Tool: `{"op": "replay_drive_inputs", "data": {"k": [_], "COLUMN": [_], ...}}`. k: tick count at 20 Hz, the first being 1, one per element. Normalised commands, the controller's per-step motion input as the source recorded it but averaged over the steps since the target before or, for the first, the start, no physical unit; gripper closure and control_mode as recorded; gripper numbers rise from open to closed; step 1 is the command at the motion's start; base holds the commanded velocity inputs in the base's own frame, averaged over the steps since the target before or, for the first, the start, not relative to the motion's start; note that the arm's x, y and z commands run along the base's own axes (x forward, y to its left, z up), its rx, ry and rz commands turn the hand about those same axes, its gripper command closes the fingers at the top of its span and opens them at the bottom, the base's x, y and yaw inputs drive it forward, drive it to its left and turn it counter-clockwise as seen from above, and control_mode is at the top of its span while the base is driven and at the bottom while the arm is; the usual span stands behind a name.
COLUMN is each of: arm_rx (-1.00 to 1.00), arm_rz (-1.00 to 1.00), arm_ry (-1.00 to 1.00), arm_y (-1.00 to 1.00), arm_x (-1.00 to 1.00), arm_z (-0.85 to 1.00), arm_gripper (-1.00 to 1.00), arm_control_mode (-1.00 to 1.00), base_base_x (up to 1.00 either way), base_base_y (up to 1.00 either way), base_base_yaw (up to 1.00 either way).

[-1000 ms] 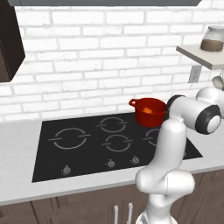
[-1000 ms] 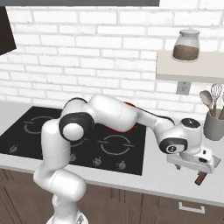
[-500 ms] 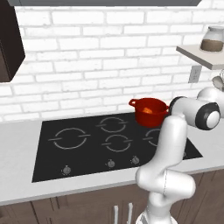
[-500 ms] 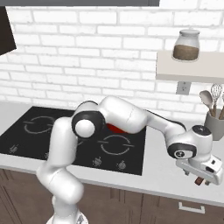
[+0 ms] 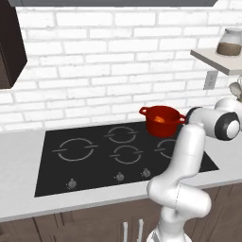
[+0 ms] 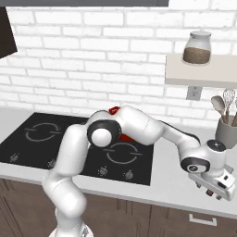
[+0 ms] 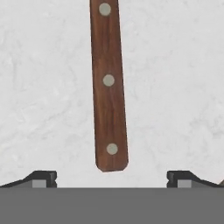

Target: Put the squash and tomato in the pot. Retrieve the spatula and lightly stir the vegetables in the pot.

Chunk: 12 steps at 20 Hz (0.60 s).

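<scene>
**Over the spatula handle, jaws wide, nothing held**

We've got the gripper (image 6: 216, 189) low over the pale counter (image 6: 166, 185), right of the cooktop (image 6: 69, 148) and in front of the grey utensil holder (image 6: 227, 132). Jaws spread wide apart, empty. In the hand view the spatula's wooden handle (image 7: 108, 87) lies flat on the counter, running away from us, 3 rivets along it, rounded butt end nearest, sitting roughly centred btwn the two fingertips (image 7: 43, 177). No contact yet.

The pot (image 5: 162, 120) sits on the back-right burner, well apart from the hand. Something orange shows inside; can't tell which veg.

Handling, our guess: handle looks stiff, light, smooth varnished wood, so a bit slippery but not fragile. Blade end is out of frame, so balance is unknown. Best grab prob. across the narrow width near the middle rivet, not the butt, so it doesn't pivot when lifted. Lies flat, so fingers must reach counter level either side.
</scene>
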Motion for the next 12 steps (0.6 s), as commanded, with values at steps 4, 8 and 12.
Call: {"op": "replay_drive_inputs", "data": {"k": [4, 8, 12], "arm_rx": [0.03, 0.0, 0.0], "arm_rz": [0.0, 0.0, 0.01], "arm_ry": [-0.09, -0.11, -0.07], "arm_y": [-0.23, 0.0, 0.0], "arm_x": [0.0, 0.09, 0.17], "arm_z": [-0.07, -0.15, -0.31], "arm_gripper": [-1.0, -1.0, -1.0], "arm_control_mode": [-1.0, -1.0, -1.0], "base_base_x": [0.0, 0.0, 0.0], "base_base_y": [0.0, 0.0, 0.0], "base_base_yaw": [0.0, 0.0, 0.0]}}
